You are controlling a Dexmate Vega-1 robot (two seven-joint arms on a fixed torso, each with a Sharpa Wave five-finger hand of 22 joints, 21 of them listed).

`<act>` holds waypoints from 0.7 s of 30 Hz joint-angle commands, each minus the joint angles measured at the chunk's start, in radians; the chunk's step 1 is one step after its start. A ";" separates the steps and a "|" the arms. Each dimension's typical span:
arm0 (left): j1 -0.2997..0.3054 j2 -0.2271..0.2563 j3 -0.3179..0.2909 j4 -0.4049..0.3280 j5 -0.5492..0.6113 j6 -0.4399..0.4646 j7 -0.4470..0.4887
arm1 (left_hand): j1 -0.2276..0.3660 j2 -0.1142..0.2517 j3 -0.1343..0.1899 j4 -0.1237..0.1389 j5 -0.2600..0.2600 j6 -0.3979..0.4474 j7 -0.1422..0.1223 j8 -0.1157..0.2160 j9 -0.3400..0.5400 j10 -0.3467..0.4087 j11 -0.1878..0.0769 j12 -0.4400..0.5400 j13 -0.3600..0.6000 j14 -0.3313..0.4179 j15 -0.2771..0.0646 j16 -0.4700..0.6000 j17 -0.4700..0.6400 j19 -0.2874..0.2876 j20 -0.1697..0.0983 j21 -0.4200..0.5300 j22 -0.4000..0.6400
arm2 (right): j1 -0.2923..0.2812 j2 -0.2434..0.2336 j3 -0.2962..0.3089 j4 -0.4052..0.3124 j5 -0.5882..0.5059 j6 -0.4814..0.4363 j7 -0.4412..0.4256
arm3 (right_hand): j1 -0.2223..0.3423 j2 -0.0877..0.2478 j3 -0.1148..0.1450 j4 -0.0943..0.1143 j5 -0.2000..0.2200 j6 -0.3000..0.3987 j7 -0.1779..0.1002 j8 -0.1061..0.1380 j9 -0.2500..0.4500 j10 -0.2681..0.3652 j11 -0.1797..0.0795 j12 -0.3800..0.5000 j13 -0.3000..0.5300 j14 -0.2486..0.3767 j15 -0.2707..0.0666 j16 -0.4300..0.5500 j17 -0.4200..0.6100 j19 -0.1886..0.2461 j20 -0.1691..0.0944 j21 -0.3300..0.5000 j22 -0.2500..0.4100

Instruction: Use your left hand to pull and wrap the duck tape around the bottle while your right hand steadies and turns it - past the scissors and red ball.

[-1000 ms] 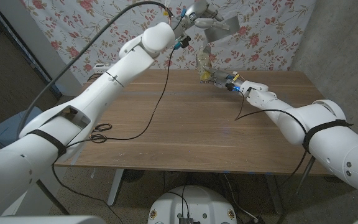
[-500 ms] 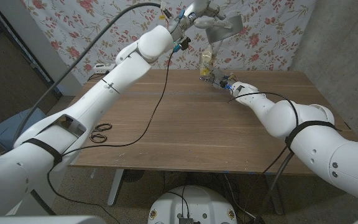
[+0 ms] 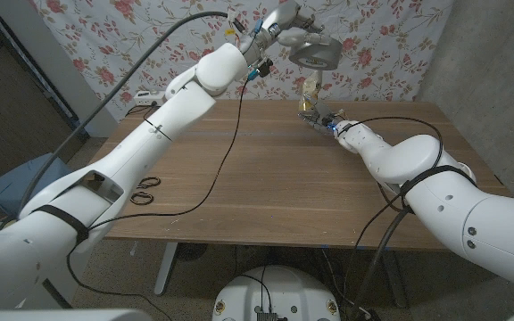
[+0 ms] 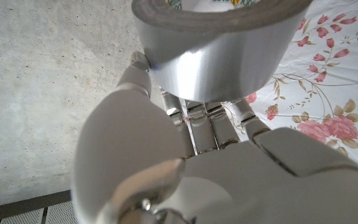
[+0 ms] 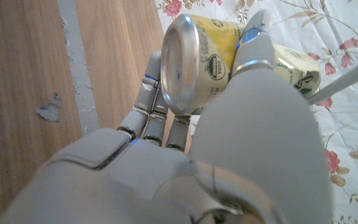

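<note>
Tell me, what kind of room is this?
Probably a makeshift robot test room, not a home: a flowered cloth hangs as a backdrop over a bare concrete wall, and cables trail across a plain wooden table.

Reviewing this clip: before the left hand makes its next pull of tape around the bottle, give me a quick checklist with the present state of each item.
1. Left hand holds the tape roll: ok, the roll is raised above the table's far edge, fingers against it.
2. Right hand holds the bottle: ok, fingers wrapped around it in the right wrist view.
3. Tape strip runs from roll to bottle: ok, a strip hangs from the roll down to the bottle in the head view.
4. Strip stuck on the bottle: cannot tell.
5. Scissors out of the way: ok, near the table's front left edge.
6. Red ball's position: cannot tell.
</note>
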 commanded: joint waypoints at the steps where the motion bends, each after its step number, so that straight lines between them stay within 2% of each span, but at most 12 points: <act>1: 0.134 0.014 0.011 -0.149 0.462 0.185 0.390 | 0.116 0.122 -0.001 0.000 0.006 0.016 -0.018 0.007 0.003 0.160 -0.169 0.002 0.000 0.008 -0.164 -0.001 0.002 0.016 -0.010 0.014 0.002 | 0.015 -0.001 0.233 0.001 -0.023 -0.014 -0.014 | 0.161 0.197 0.231 0.160 0.004 0.104 0.110 -0.004 0.008 0.266 -0.083 0.111 0.228 0.510 -0.321 0.198 0.363 0.001 -0.010 0.008 0.000; 4: 0.160 0.004 0.015 -0.158 0.547 0.234 0.452 | 0.116 0.121 -0.003 0.000 0.007 0.018 -0.032 0.007 0.001 0.164 -0.172 0.003 0.000 0.007 -0.165 -0.002 0.001 0.019 -0.014 0.016 0.002 | 0.018 -0.005 0.243 0.001 -0.015 -0.015 -0.014 | 0.158 0.197 0.233 0.160 0.004 0.104 0.109 -0.007 0.010 0.268 -0.084 0.109 0.225 0.508 -0.321 0.201 0.363 -0.001 -0.012 0.009 -0.002; 5: 0.165 0.006 0.011 -0.167 0.553 0.250 0.442 | 0.115 0.119 -0.005 0.000 0.007 0.022 -0.032 0.007 0.000 0.165 -0.172 0.001 -0.002 0.008 -0.166 -0.001 0.002 0.024 -0.023 0.018 0.001 | 0.019 -0.007 0.246 0.001 -0.012 -0.015 -0.014 | 0.157 0.197 0.234 0.160 0.004 0.105 0.108 -0.008 0.011 0.266 -0.085 0.109 0.227 0.508 -0.321 0.202 0.363 -0.002 -0.012 0.010 -0.002; 12: 0.194 0.011 -0.025 -0.188 0.560 0.284 0.447 | 0.115 0.120 -0.008 0.000 0.010 0.022 -0.032 0.006 -0.002 0.167 -0.173 0.002 0.001 0.009 -0.166 -0.001 0.003 0.027 -0.021 0.021 0.001 | 0.024 -0.024 0.284 0.001 0.032 -0.018 0.008 | 0.152 0.195 0.238 0.160 0.004 0.109 0.107 -0.012 0.016 0.265 -0.084 0.109 0.231 0.504 -0.321 0.208 0.363 -0.004 -0.014 0.015 -0.005; 20: 0.192 0.004 -0.035 -0.172 0.552 0.297 0.445 | 0.115 0.121 -0.010 0.001 0.011 0.023 -0.031 0.005 -0.003 0.166 -0.173 0.004 0.007 0.012 -0.166 0.000 0.005 0.027 -0.020 0.023 0.002 | 0.013 -0.043 0.266 0.001 0.058 -0.011 0.067 | 0.146 0.193 0.244 0.158 0.004 0.110 0.103 -0.020 0.021 0.262 -0.089 0.109 0.236 0.500 -0.321 0.216 0.363 -0.011 -0.018 0.019 -0.008; 21: 0.185 0.004 -0.028 -0.164 0.552 0.296 0.435 | 0.115 0.121 -0.010 0.000 0.011 0.024 -0.032 0.005 -0.003 0.166 -0.173 0.004 0.008 0.012 -0.166 0.000 0.005 0.027 -0.020 0.023 0.002 | 0.008 -0.047 0.249 0.001 0.054 -0.007 0.099 | 0.145 0.193 0.245 0.158 0.005 0.112 0.101 -0.020 0.022 0.260 -0.092 0.109 0.237 0.499 -0.321 0.218 0.363 -0.008 -0.018 0.020 -0.008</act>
